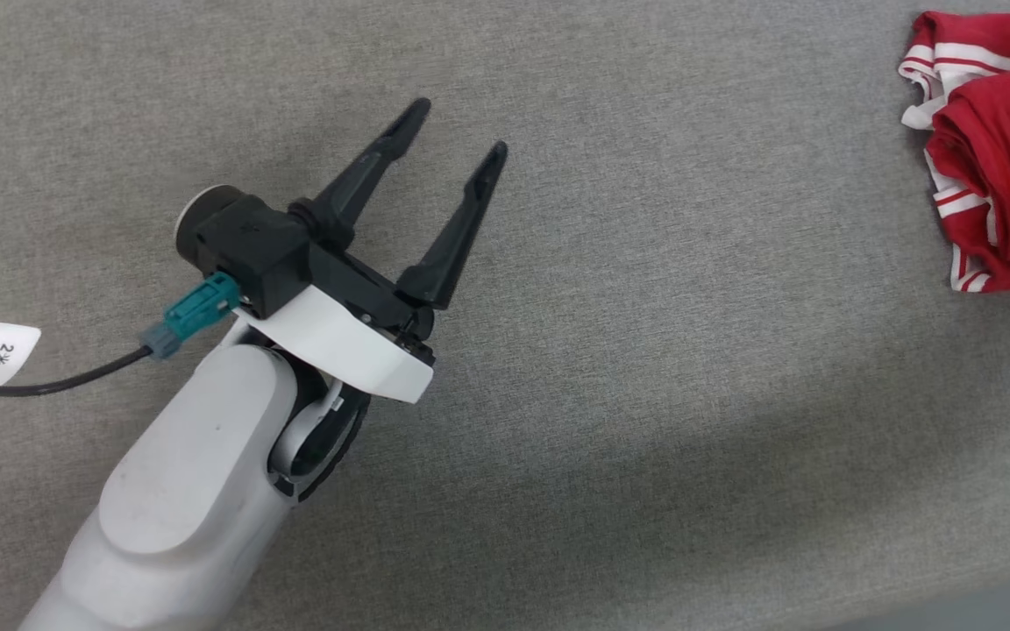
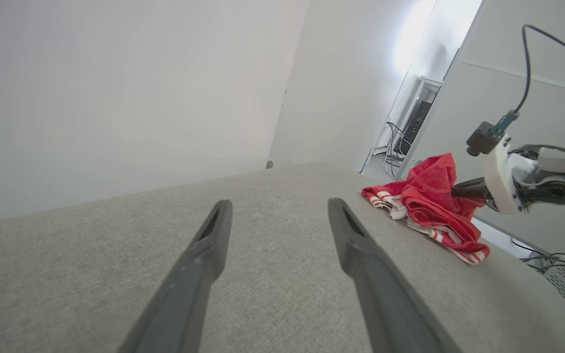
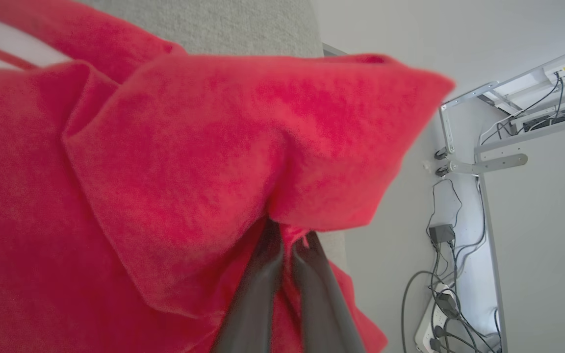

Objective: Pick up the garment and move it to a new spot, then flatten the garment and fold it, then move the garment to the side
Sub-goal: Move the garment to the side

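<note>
Red jersey (image 1: 1000, 166), thin and limp at the tabletop's (image 1: 645, 368) right edge: our right gripper (image 3: 288, 238) pinches a fold, left gripper (image 1: 458, 128) spread; we'd favour hems.

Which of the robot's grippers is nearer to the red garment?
Right. The right gripper is shut on a fold of the garment; the left gripper hangs open over the grey surface, well apart from it.

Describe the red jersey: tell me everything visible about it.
The garment is thin, soft-looking bright-red cloth with white panels and red-and-white striped trim. It lies crumpled in a heap at the right of the grey fabric-covered surface, neither flattened nor folded. The right gripper is shut on a red fold, holding it up in a peak; the rest lies on the surface.
</note>
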